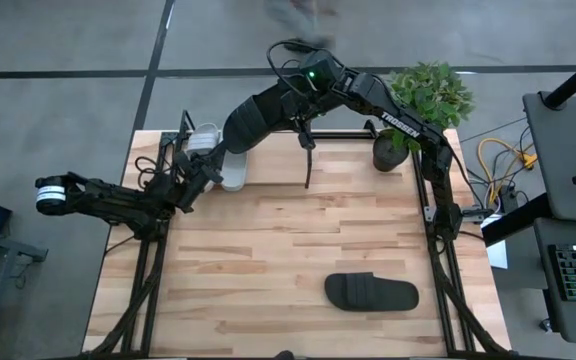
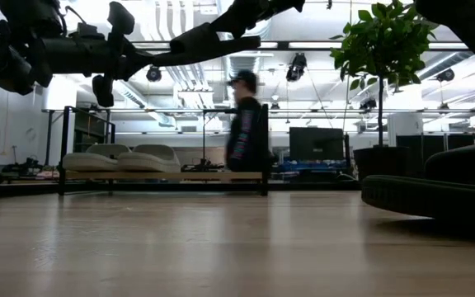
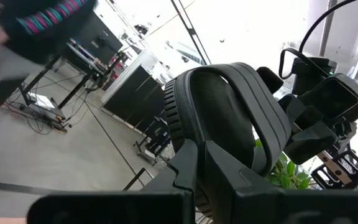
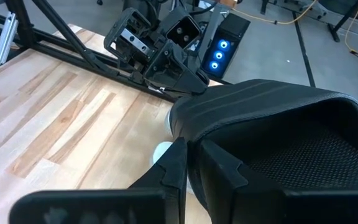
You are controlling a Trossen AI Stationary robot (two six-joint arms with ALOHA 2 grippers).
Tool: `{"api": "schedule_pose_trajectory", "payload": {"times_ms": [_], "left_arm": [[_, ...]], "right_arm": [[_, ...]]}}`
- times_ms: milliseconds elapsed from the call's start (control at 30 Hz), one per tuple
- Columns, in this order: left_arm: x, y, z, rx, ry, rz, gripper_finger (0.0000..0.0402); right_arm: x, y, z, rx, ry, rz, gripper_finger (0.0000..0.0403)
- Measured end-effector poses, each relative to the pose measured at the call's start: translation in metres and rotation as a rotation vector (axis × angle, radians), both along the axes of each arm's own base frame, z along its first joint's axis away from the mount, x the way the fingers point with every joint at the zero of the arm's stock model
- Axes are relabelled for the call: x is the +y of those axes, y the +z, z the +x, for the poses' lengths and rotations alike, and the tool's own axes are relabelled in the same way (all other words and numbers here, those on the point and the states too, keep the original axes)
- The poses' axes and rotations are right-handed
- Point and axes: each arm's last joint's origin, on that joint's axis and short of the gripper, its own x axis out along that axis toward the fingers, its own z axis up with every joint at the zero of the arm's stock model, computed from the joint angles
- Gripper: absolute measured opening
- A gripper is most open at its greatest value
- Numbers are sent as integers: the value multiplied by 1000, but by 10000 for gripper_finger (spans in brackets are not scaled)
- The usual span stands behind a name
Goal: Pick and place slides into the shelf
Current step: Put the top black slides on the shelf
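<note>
On the worktop point(image 1: 268, 240), the shelf point(image 1: 268, 135) lines the far edge with pale slides point(image 1: 230, 170) near its left end, the right claw point(image 1: 236, 128) grips a black slide point(image 4: 272, 137) above it — another black slide point(image 1: 371, 292) lies near the front-right corner — left claw point(image 1: 200, 172) closed.

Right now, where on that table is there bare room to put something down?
The wooden table is bare across its middle and its left front, bordered by the black slide lying near the right front. The back is crowded: the shelf with light slides, both arms meeting over it, and a potted plant.
</note>
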Motion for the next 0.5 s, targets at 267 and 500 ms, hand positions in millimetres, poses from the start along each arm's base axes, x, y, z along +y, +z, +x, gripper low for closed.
{"api": "schedule_pose_trajectory", "payload": {"times_ms": [267,500], "left_arm": [[0,0,0,1,1,-1,0],[0,1,0,5,10,12,0]], "right_arm": [[0,0,0,0,-1,-1,34],[-1,0,0,-2,1,-10,34]]}}
